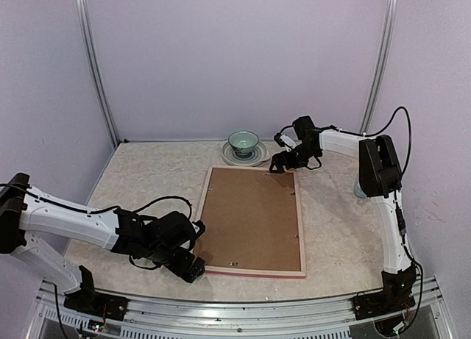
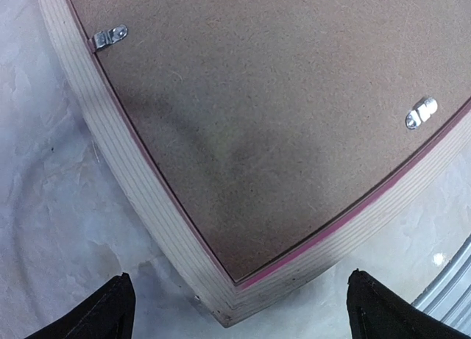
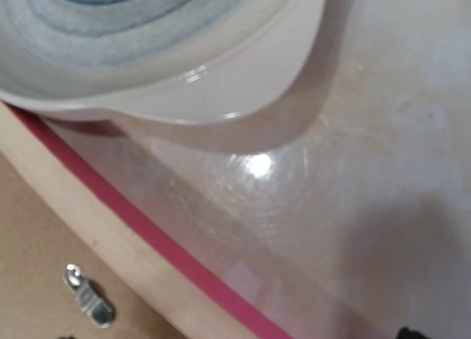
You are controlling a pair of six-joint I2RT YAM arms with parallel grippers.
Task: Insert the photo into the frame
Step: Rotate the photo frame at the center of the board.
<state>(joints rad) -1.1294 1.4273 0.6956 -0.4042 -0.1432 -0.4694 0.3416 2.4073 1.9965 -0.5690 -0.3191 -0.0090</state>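
Frame (image 1: 250,270) lay face down, centred on the bench (image 1: 140,177), backing board (image 1: 250,218) uppermost, open bench along both long edges, bowl (image 1: 243,140) on plate (image 1: 255,159) just beyond far edge, left hand (image 1: 193,268) spread wide over near-left corner, right hand (image 1: 283,162) wide, empty, at far-right corner.

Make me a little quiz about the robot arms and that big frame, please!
1. True or false: the frame lies with its front facing up.
2. What sits on the plate? A) a bowl B) a cup C) a spoon
3. Which gripper hovers by the frame's near-left corner?
Key: 1 false, its brown backing board shows. 2 A. 3 the left gripper, open.
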